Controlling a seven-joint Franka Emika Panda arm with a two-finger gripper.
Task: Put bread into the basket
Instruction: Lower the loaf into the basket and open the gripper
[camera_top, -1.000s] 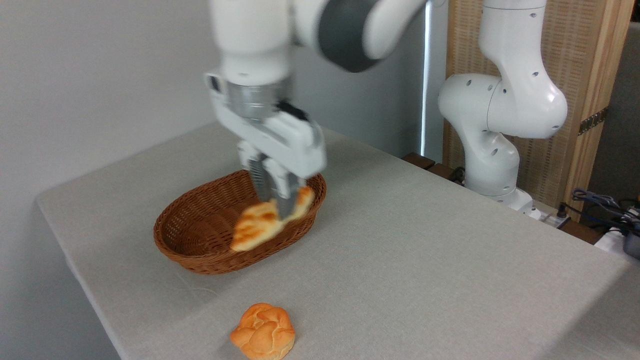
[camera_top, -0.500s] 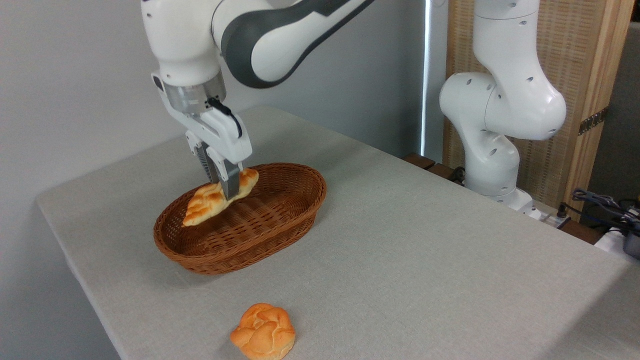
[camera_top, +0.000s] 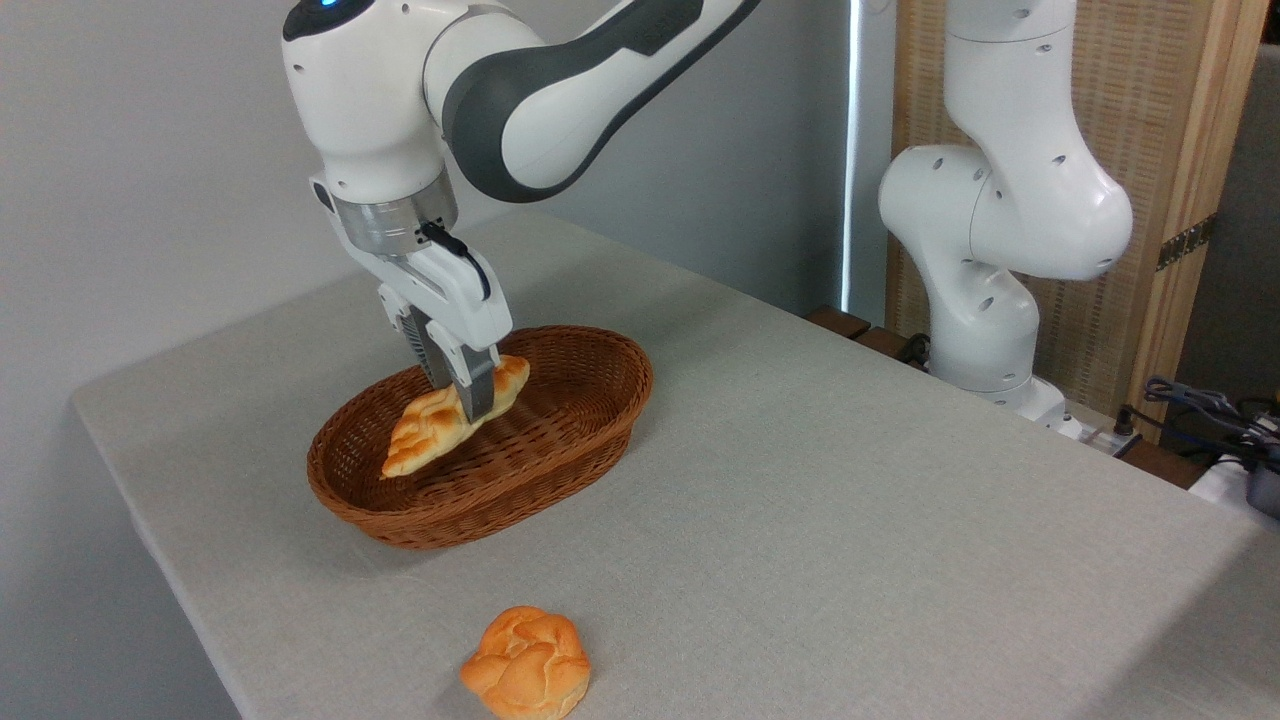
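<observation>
- Fixed camera view, looking down across the tabletop (camera_top: 800, 480) from one corner.
- Claw (camera_top: 470, 395) starting to open around the bread (camera_top: 445, 420), still straddling it across the middle; fingers pointing down from the wrist.
- Bread held inside the basket (camera_top: 560, 450), over the left half of the oval, tilted: lower pointed end down-left toward the basket's near-left wall, upper end up-right behind the claw.
- Whether the lower tip touches the basket's weave: cannot tell; looks very close, possibly resting.
- Key relation: long axis of the bread running roughly along the basket's long axis, so no turn of the wrist judged needed before letting go.
- Bread lying directly beneath and between the fingers, not off to either side; release straight down should land it within the basket's rim.
- Judged stage: placement nearly complete, only lowering a touch and the rest of the opening left.
- Risk, as a guess: tilted loaf could roll toward the basket's left wall on release; flared sides likely enough to keep it in.
- Round bun (camera_top: 525, 675) on the tabletop, well apart from the basket on the near side, untouched.
- Same arm's base and lower links standing far right of the basket.
</observation>
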